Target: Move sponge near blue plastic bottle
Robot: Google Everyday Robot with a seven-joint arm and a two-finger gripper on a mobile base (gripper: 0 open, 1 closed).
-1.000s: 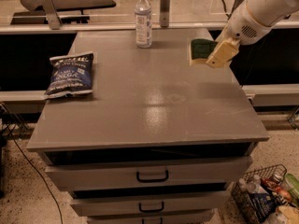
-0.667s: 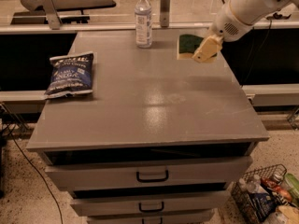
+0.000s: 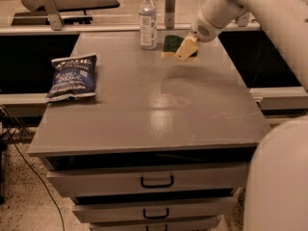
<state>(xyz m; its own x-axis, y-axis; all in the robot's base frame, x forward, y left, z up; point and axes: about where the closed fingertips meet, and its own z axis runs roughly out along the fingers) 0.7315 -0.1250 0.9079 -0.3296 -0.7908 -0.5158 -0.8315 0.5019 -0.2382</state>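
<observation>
The sponge (image 3: 169,44), dark green on top with a pale yellow edge, is at the back of the grey cabinet top (image 3: 159,114), just right of the blue plastic bottle (image 3: 148,19). The bottle is clear with a white cap and pale label, and it stands upright near the back edge. My gripper (image 3: 184,51) comes in from the upper right and is shut on the sponge's right side, holding it low over the surface. A short gap separates sponge and bottle.
A dark blue snack bag (image 3: 72,76) lies at the left side of the top. My white arm (image 3: 260,8) crosses the upper right and my body (image 3: 281,177) fills the lower right. Drawers with handles (image 3: 157,182) are below the front edge.
My gripper has carried the sponge left and back, from the right side of the top to a spot just right of the bottle, and lower toward the surface.
</observation>
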